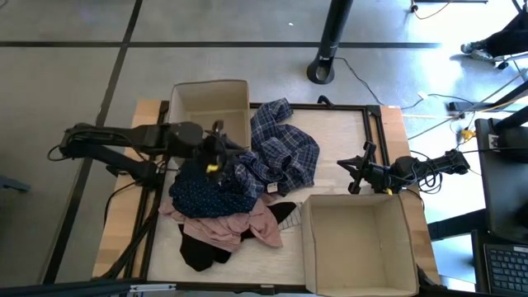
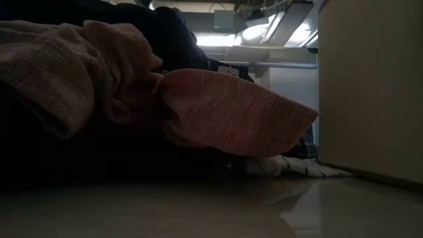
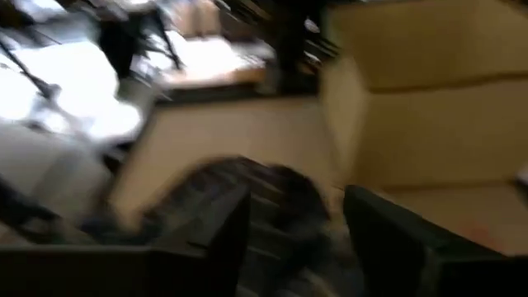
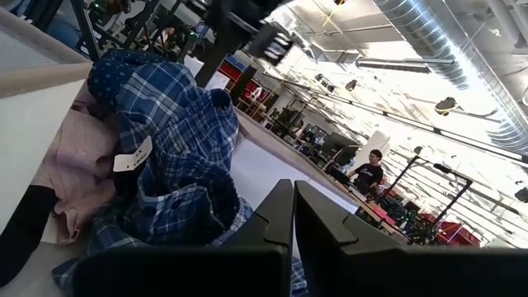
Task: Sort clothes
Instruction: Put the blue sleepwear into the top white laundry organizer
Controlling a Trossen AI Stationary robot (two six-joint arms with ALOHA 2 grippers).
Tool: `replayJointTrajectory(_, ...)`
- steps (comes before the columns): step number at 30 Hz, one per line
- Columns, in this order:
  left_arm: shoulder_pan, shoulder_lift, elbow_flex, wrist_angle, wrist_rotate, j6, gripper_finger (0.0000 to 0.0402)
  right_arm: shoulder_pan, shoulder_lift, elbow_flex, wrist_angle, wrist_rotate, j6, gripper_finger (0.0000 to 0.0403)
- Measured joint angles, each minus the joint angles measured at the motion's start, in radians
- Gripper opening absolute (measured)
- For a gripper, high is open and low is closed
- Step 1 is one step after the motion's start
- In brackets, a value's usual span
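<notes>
The clothes lie in a pile on the table's left half. The blue-white plaid shirt (image 1: 285, 148) is at the far side. The dark navy patterned piece (image 1: 202, 194), the pale pink one (image 1: 239, 223) and a black one (image 1: 202, 252) lie nearer. A black-and-white striped bit (image 1: 285, 213) pokes out on the right. My left gripper (image 1: 219, 157) is open over the pile where plaid meets navy. Plaid cloth (image 3: 247, 190) shows ahead between its fingers (image 3: 289, 206), and I cannot tell whether they touch it. My right gripper (image 1: 346, 168) is shut and empty, right of the pile, pointing at the plaid shirt (image 4: 177, 140).
An open cardboard box (image 1: 210, 103) stands at the table's far left, just beyond my left gripper. A second open box (image 1: 359, 243) stands at the near right, next to my right arm. In the low view the pink garment (image 2: 225, 112) fills the foreground beside that box's wall (image 2: 370, 86).
</notes>
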Motion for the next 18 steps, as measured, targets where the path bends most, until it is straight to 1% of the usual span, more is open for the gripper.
replayJointTrajectory(4,-0.080,0.000,0.010,-0.083,0.041,-0.142,0.0220,0.000,0.000,0.000,-0.005,0.000,0.020,0.0017)
replayJointTrajectory(8,-0.158,0.005,0.005,-0.158,0.046,-0.259,0.0223,0.000,0.000,0.000,-0.017,0.000,0.022,0.0017)
replayJointTrajectory(11,-0.202,0.012,-0.028,-0.193,0.048,-0.345,0.0223,0.000,0.000,0.000,-0.016,0.000,0.022,0.0017)
replayJointTrajectory(18,-0.238,0.060,-0.100,-0.187,0.004,-0.420,0.0223,0.000,0.000,0.000,-0.015,0.000,0.021,0.0017)
